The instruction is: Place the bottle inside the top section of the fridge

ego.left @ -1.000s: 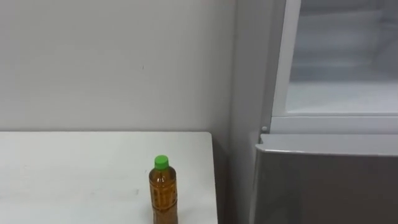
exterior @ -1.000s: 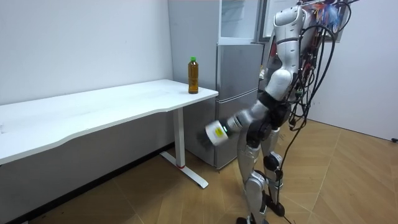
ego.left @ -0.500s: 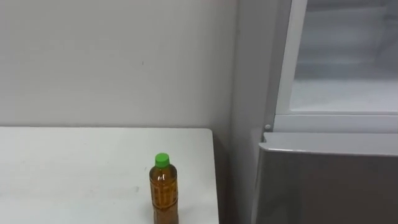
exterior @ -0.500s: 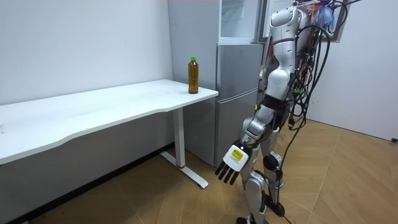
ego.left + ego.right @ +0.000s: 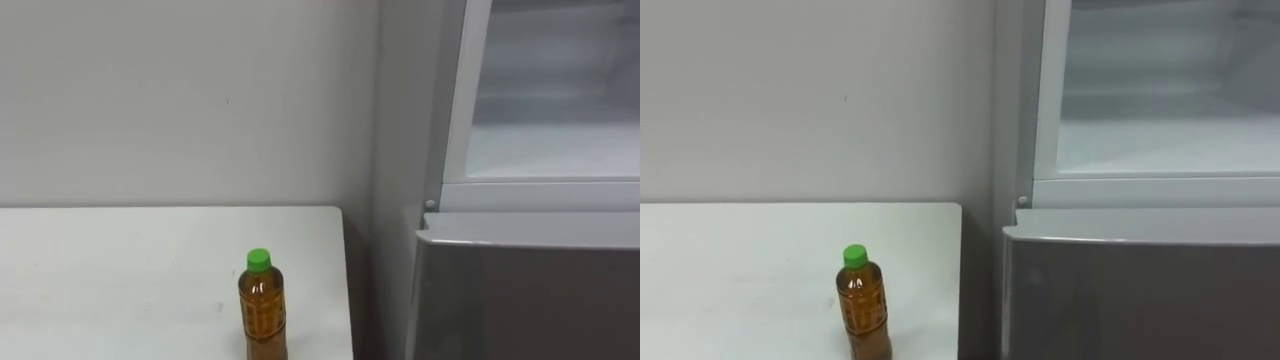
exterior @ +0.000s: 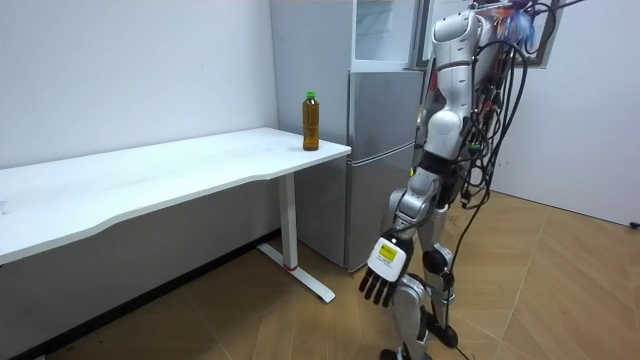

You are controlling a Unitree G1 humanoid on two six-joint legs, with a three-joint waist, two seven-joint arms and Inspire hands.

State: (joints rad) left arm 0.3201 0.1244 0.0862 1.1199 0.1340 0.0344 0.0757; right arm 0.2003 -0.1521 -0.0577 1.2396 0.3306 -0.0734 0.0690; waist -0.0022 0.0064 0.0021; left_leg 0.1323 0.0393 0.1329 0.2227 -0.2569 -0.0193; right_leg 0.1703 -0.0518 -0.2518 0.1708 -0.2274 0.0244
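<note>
While upright, bottle [image 5: 262, 312] apart from fingers [image 6: 375, 290].

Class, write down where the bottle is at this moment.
The bottle stands upright on the white table, near its right edge, low in the left eye view, with the fridge to its right.

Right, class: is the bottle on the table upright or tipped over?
Upright: the bottle stands on the white table with its green cap on top.

One bottle [image 5: 262, 310], one table [image 5: 120, 270], one fridge [image 5: 520, 290].
</note>
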